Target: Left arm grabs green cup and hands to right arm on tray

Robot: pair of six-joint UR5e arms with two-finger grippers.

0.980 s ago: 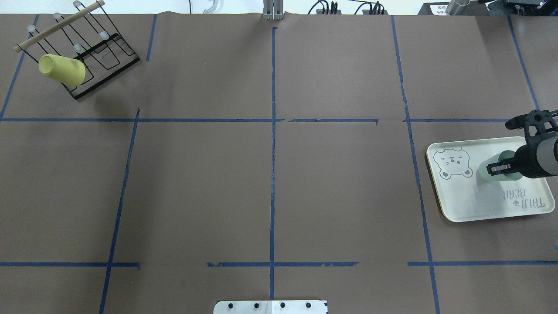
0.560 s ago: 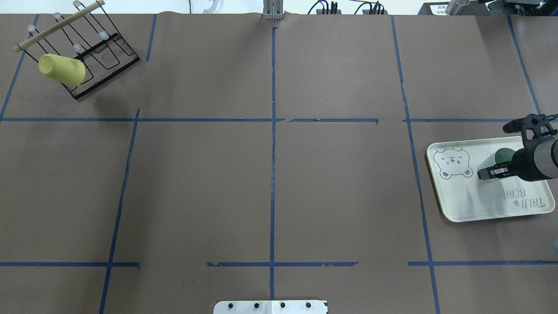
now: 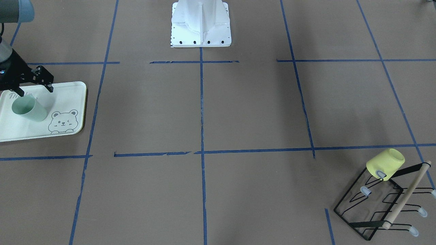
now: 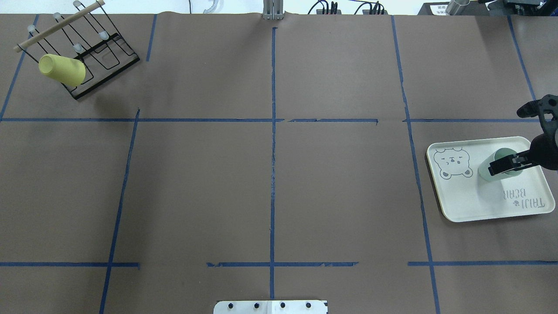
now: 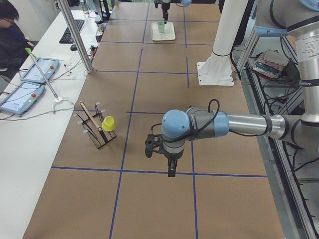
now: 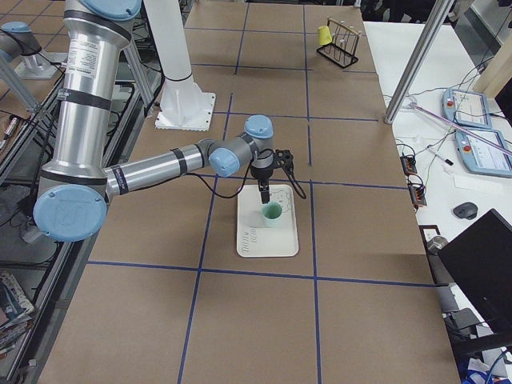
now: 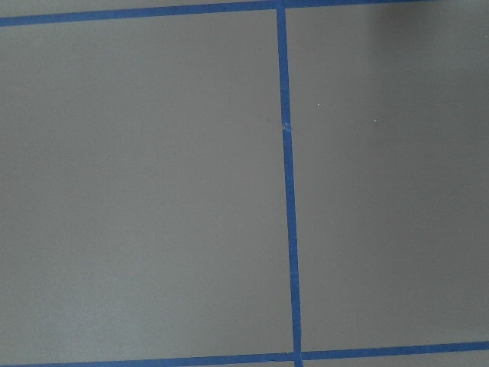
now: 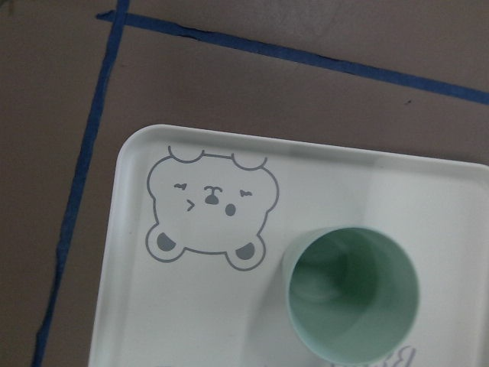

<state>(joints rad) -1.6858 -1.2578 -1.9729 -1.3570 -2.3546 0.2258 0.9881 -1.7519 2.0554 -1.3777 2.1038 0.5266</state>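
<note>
The handover looks all but done: the cup (image 3: 29, 109) stands upright on the tray (image 3: 69, 97), mouth up, just beside the bear drawing (image 3: 63, 121). The right claw (image 3: 18, 91) hangs just above the rim, its jaws seemingly parted and gripping nothing, with one finger crossing the cup's side in the overhead view. What remains, by the look of it, is a straight lift clear without clipping the rim and tipping the light cup. The left claw (image 5: 170, 169) hovers over mid-table, well apart; whether it is open cannot be told.
</note>
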